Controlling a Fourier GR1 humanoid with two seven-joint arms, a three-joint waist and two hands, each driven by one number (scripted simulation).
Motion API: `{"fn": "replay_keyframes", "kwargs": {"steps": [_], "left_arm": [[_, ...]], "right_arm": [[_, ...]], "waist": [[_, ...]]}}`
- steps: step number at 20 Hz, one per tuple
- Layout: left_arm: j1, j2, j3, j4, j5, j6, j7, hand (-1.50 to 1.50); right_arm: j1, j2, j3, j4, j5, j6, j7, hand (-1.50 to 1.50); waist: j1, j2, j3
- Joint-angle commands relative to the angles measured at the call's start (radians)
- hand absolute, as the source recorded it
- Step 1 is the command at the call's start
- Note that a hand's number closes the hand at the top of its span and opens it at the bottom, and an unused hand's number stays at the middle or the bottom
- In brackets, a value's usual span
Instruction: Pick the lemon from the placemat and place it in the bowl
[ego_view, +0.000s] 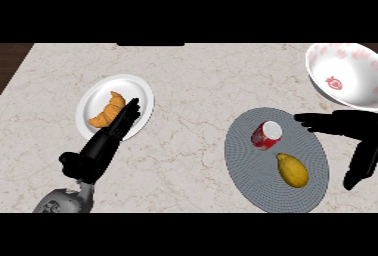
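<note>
Lemon (292, 170) is lying on placemat (244, 155) beside red cup (267, 135), untouched. Right hand (347, 125) is spreading wide w/ fingers released, prob. to straddle it. Bowl (362, 55) is waiting nearby. Left hand (103, 145) is resting, unclenched.

One head view looks steeply down on the counter (192, 80).

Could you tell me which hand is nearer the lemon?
Right. The right hand hangs open just right of the lemon; the left hand rests far left, over the croissant plate.
</note>
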Motion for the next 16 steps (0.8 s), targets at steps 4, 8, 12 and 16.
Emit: {"fn": "replay_keyframes", "kwargs": {"steps": [4,8,12,16], "left_arm": [[-0.004,-0.051,0.018,-0.014,-0.044,-0.014,0.028,0.00],[0.034,-0.034,0.059,-0.006,-0.038,-0.069,-0.013,0.00],[-0.107,-0.085,0.080,0.073,-0.056,-0.056,0.056,0.00],[-0.024,-0.135,0.042,0.027,-0.125,-0.032,0.031,0.00]], "right_arm": [[0.094,0.052,-0.063,-0.097,0.154,-0.073,-0.070,-1.50],[0.172,0.083,-0.086,-0.191,0.186,-0.122,-0.041,-1.50],[0.125,0.117,-0.081,-0.206,0.258,-0.166,0.004,-1.50],[0.164,0.167,-0.074,-0.102,0.425,-0.209,-0.155,-1.50]], "waist": [[-0.002,0.000,0.000],[-0.003,-0.001,0.000],[-0.006,0.001,0.000],[0.001,0.001,0.000]]}}
